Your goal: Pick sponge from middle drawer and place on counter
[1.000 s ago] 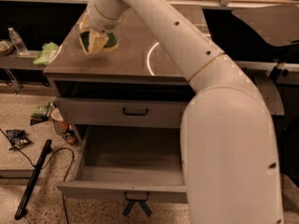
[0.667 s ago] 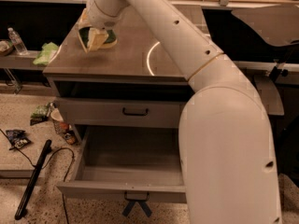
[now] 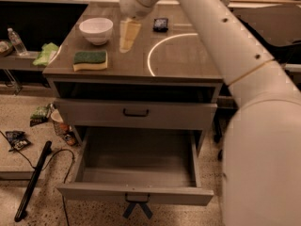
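Lying flat, green face up, the sponge rests stably on the bench, so placing seems done; the gripper hangs apart beside the bowl, wide open.

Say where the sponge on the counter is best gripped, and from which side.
Probably from above, pinching its two long yellow foam sides: the sponge lies flat, green face up, on the counter. The gripper hangs behind it, beside the white bowl.
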Controlling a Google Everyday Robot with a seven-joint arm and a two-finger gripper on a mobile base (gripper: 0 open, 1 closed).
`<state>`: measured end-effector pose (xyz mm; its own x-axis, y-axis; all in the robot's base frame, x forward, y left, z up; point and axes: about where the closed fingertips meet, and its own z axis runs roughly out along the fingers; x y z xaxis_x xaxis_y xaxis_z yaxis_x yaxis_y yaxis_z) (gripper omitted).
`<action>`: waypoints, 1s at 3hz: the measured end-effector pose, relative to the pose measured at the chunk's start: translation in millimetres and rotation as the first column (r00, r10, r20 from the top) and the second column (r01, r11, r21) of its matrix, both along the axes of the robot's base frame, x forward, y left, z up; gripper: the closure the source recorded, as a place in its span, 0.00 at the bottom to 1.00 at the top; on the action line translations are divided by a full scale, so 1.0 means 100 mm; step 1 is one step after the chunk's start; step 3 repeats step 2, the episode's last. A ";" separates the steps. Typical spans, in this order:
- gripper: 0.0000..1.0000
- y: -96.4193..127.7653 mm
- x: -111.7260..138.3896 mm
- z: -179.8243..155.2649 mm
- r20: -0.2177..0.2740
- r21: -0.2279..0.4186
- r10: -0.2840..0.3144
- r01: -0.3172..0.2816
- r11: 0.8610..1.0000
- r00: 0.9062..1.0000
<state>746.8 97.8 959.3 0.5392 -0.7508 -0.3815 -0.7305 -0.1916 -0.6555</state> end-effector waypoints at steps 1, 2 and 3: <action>0.00 -0.63 -0.15 0.25 0.011 0.107 -0.045 0.044 0.993 0.999; 0.00 -0.95 -0.18 0.25 0.003 0.123 -0.082 0.081 0.989 0.997; 0.00 -0.95 -0.18 0.25 0.003 0.123 -0.082 0.081 0.989 0.997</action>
